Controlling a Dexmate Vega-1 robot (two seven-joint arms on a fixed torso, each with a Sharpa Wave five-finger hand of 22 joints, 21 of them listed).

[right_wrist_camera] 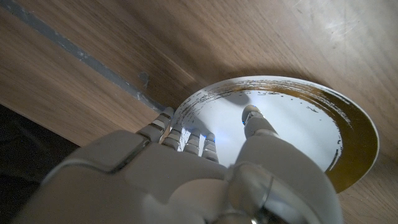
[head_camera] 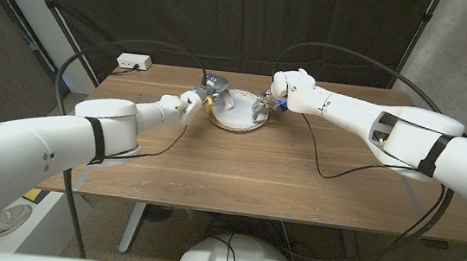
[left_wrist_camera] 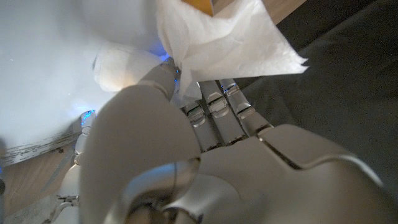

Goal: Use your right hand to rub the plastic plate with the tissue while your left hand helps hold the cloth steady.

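A white plastic plate [head_camera: 236,119] with a gold-brown rim stands at the far middle of the wooden table [head_camera: 247,171]. My left hand [head_camera: 195,102] is at the plate's left edge and pinches a crumpled white tissue [head_camera: 223,102] that hangs over the plate. In the left wrist view the tissue [left_wrist_camera: 217,43] sticks out from between the fingers [left_wrist_camera: 211,106], with the plate [left_wrist_camera: 43,68] close behind. My right hand [head_camera: 268,104] is at the plate's right edge. In the right wrist view its fingers [right_wrist_camera: 186,138] reach the plate's rim [right_wrist_camera: 348,118], the thumb hovers over the white inside, and it holds nothing.
A white socket box [head_camera: 133,62] lies at the table's back left corner. Black cables arch over both arms, and one [head_camera: 334,167] trails across the table right of the plate. A dark curtain hangs behind the table.
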